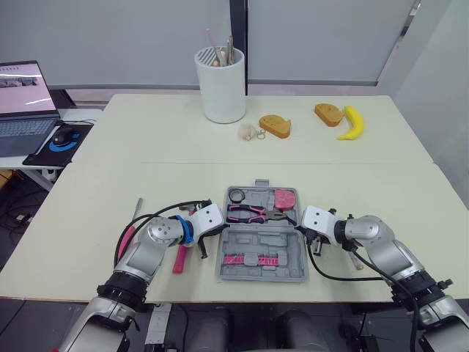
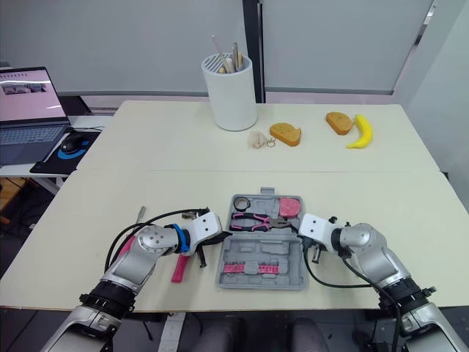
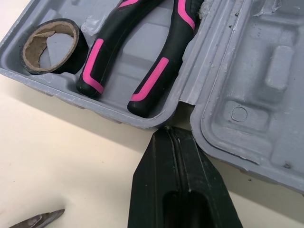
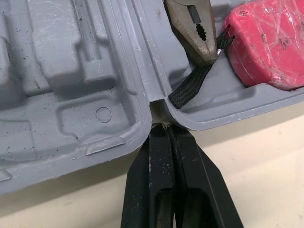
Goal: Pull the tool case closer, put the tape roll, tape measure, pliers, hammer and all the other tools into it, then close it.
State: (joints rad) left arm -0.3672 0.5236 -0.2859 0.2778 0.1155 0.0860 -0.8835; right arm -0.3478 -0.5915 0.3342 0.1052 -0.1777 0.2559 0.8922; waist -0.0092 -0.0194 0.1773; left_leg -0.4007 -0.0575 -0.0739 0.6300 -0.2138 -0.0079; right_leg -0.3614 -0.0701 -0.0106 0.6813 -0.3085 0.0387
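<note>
1. You had a white utensil holder (image 1: 222, 86) at the far edge of the worktop (image 1: 146, 161), with two bread slices (image 1: 275, 125) and a banana (image 1: 352, 123) toward the far right corner, all well apart from the work
2. A pink-handled tool (image 1: 179, 259) lay just left of the tool case (image 1: 293, 257), under your left arm, and a thin metal rod (image 1: 137, 206) lay further left
3. The middle of the worktop was bare between the case and the holder; the case sat near the front edge, at its centre
4. The case lay open and flat, grey. Its far half held the tape roll (image 1: 236, 195), the pliers (image 1: 249, 213) with pink and black handles, and the pink tape measure (image 1: 285, 198)
5. Your left gripper (image 3: 173, 135) had its fingers pressed together, holding nothing, tips at the case's left rim by the hinge
6. Your right gripper (image 4: 164, 128) was likewise closed and empty, tips at the hinge notch on the right rim
</note>
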